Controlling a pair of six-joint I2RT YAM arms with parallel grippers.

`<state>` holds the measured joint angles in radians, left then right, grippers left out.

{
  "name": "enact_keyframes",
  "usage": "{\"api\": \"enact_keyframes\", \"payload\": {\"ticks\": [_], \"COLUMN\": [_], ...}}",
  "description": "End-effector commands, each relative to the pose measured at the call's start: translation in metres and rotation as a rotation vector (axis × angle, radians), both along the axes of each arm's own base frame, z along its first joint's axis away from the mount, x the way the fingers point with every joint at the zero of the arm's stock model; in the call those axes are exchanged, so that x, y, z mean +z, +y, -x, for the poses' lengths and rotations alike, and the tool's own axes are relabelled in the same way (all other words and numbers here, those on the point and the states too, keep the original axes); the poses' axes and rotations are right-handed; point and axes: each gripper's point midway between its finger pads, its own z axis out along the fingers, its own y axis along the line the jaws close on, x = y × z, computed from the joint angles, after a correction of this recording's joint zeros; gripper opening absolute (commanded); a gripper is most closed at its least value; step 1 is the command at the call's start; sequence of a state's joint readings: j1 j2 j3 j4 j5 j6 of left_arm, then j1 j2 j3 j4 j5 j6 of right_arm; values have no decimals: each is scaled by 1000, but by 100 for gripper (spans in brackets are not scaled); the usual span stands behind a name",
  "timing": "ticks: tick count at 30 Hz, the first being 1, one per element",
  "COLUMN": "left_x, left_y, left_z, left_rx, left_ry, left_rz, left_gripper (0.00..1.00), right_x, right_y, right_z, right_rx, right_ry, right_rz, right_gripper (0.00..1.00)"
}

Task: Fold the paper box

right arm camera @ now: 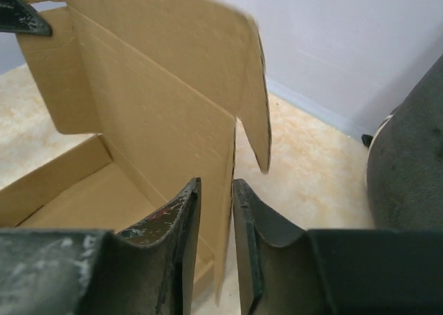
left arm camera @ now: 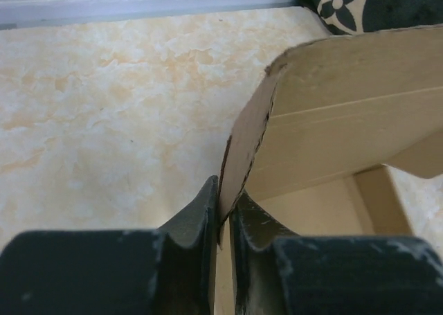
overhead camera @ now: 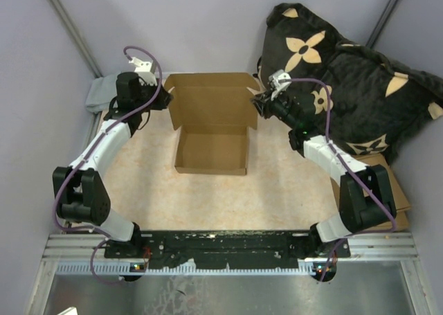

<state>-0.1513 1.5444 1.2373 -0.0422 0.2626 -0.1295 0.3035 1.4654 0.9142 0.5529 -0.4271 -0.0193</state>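
The paper box (overhead camera: 211,145) sits near the worktop's far edge (lid upright). Of the 2 grippers, the left gripper (left arm camera: 225,196) pinches its left flap. The right gripper (right arm camera: 216,189) stands slightly parted around the right flap.

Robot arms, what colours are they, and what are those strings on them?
The left arm and right arm have white tube links with chunky black joints. Thin purple cables loop along them. The fingers are black, wedge-shaped and scuffed.
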Motion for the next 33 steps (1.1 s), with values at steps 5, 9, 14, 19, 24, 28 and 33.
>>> {"api": "enact_keyframes", "payload": {"ticks": [5,9,14,19,24,28,33], "left_x": [21,22,23,27,28,27,29], "left_y": [-16,-18,-19,-18,-21,-23,-29], "left_z": [8,12,16,20,22,23,23], "left_rx": [-57,-67,-76,-75,-90,-90,-94], "left_ry": [-2,-6,-26,-50,-63,-62,-58], "left_rz": [35,32,26,21,27,35,65], "left_gripper": [8,7,6,5,4,4,3], "right_x": [38,32,28,14,-4,-8,-4], "right_y": [-5,-14,-23,-20,-6,2,7], "right_z": [-12,-22,-35,-44,-48,-47,-48], "right_rx": [-58,-122,-175,-152,-86,-50,-59], "right_ry": [83,171,195,269,335,375,434], "right_rz": [10,67,127,179,176,156,99], "right_gripper": [36,37,46,52,48,30,5]}}
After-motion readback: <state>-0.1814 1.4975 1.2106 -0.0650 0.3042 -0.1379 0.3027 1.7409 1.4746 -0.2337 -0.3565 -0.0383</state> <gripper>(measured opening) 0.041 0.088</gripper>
